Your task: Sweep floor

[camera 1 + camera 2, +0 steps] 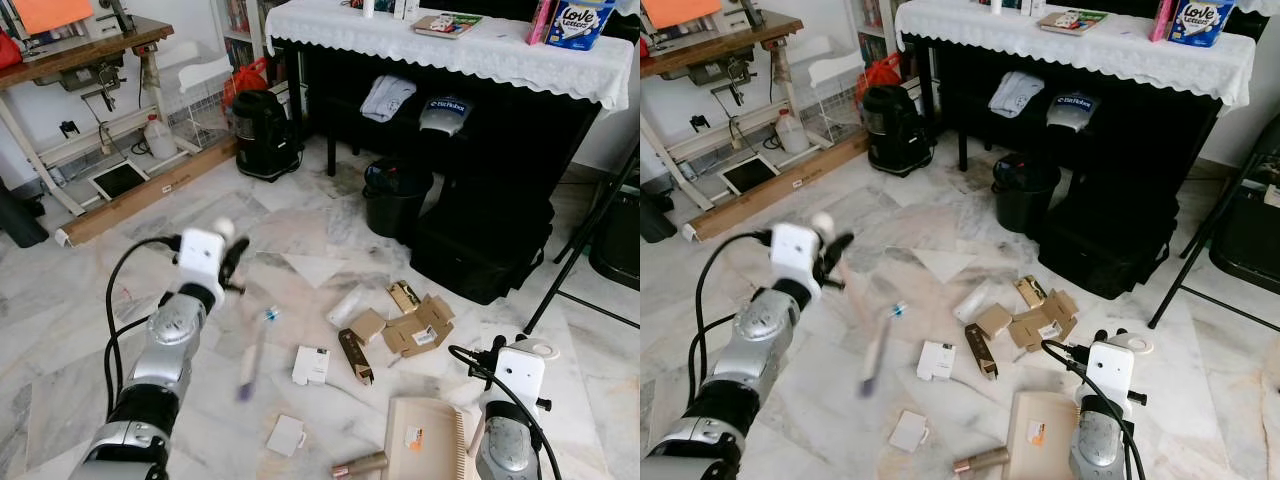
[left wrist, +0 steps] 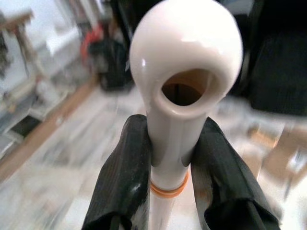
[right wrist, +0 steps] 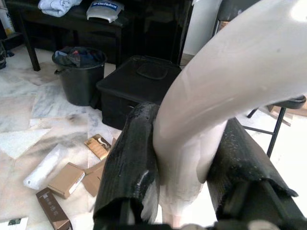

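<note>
My left gripper is raised over the marble floor and shut on the white round-ended handle of a long-handled broom. The broom hangs below it as a blurred streak, left of the litter. At the lower right, my right gripper is shut on the cream curved handle of a beige dustpan, which rests low on the floor. Litter lies between them: cardboard boxes, a brown carton, a white box, a white card and a plastic wrapper.
A black bin and a black case stand under the cloth-covered table. A black canister and a wooden plank lie back left by a sewing table. A folding stand's leg slants at right.
</note>
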{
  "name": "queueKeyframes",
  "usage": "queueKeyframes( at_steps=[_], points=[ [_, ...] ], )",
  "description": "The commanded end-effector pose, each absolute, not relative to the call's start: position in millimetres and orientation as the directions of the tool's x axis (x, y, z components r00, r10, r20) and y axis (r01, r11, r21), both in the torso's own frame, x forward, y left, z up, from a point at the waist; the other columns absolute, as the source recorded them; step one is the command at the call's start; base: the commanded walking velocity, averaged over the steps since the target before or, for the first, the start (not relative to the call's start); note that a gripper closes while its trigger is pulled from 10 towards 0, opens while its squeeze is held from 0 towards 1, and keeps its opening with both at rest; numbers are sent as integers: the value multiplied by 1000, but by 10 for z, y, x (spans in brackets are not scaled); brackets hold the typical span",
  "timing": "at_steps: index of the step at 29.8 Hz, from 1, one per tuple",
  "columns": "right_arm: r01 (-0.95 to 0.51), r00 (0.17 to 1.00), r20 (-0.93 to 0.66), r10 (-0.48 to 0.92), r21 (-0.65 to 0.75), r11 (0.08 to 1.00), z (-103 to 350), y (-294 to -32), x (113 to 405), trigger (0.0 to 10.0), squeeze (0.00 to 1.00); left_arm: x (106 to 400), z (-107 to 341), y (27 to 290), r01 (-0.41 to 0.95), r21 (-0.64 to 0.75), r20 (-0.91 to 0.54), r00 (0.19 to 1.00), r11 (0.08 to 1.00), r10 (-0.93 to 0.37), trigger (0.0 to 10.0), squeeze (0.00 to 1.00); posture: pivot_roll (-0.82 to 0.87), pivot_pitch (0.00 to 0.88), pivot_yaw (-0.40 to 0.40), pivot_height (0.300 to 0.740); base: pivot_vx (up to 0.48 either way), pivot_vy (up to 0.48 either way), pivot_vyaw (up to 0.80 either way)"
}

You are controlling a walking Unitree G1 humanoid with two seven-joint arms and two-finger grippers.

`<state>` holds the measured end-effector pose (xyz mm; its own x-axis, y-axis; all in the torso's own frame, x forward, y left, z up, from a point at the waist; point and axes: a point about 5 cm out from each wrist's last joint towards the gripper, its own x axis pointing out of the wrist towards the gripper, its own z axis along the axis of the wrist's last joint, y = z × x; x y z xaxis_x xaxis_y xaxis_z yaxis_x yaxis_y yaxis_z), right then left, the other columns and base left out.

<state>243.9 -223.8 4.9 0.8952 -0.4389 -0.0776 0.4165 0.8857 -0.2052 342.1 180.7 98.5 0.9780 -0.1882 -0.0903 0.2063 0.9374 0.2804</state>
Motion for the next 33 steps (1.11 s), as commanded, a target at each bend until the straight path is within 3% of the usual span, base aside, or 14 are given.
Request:
queueKeyframes(
  at_steps=[1,5,8,18,24,33],
  points=[
    [402,897,-109,-428,-198,894,-5,-2198,2413,10000,0,3393,894,1855,221,312,-161,971,924,-178,10000,0,-102,0,71,740,0,0,0],
    [395,900,-111,-421,-198,897,-2,-2197,2425,10000,0,3338,732,1828,304,428,-286,939,851,-191,10000,0,-100,0,70,740,0,0,0],
    [395,901,-109,-420,-196,898,7,-2198,2436,10000,0,3333,690,1799,328,421,-327,924,846,-196,10000,0,-99,0,70,740,0,0,0],
    [375,908,-123,-400,-186,908,-9,-2170,2438,10000,0,3367,680,1624,307,103,-387,888,946,-246,10000,0,-94,0,67,740,0,0,0],
    [355,915,-135,-379,-173,919,-22,-2131,2449,10000,0,3466,833,1606,238,17,-305,926,971,-222,10000,0,-91,0,68,740,0,0,0],
    [343,919,-147,-366,-165,925,-37,-2112,2448,10000,0,3557,1040,1533,170,65,-174,972,983,-157,10000,0,-94,0,71,740,0,0,0]
  ],
)
